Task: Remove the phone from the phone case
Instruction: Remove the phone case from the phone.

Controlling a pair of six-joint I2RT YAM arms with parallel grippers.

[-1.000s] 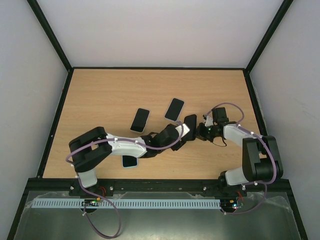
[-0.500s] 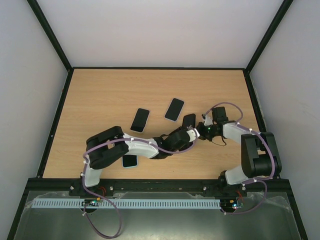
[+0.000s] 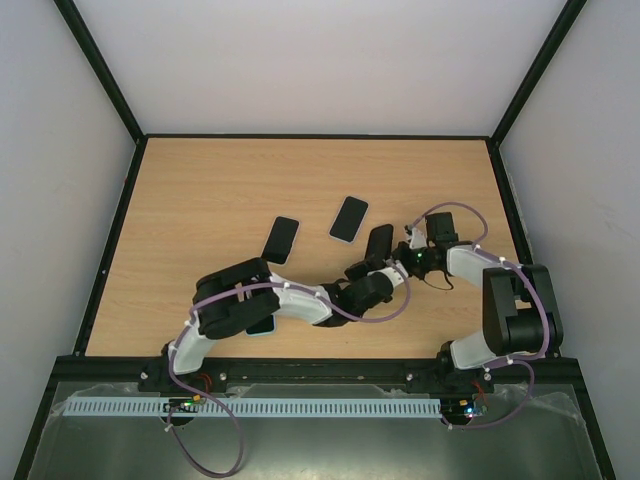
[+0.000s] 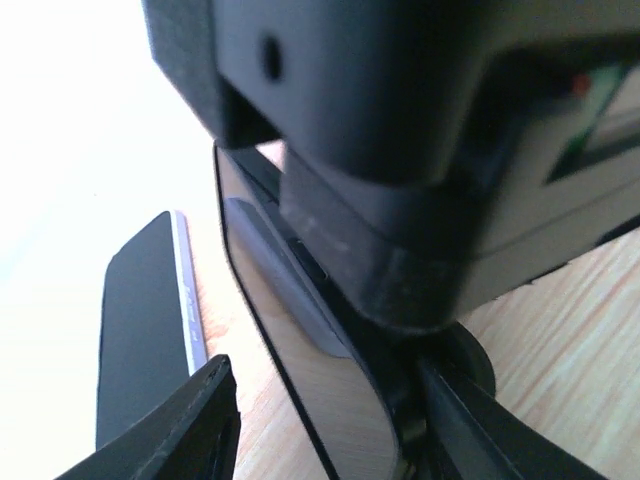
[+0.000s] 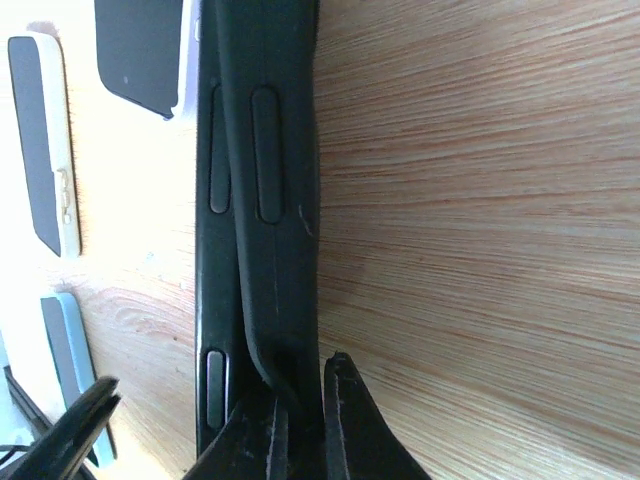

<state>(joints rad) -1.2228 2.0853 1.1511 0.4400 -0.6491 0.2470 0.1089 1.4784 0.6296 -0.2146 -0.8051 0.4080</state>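
Note:
A black phone in a black case stands on edge right of the table's middle. In the right wrist view the case is peeled away from the phone's side at one end. My right gripper is shut on that loose case edge; from above it sits at the phone's right. My left gripper is at the phone's near end. In its wrist view the jaws stand apart astride the phone's glossy screen, with a gap on the left side.
A dark phone and a white-edged phone lie flat behind and left of the held phone. A light-blue-cased phone lies partly under my left arm. Pale walls edge the table.
My left arm has swung its elbow to the right and its gripper has closed in on the phone's near end. The right gripper has stayed on the case.

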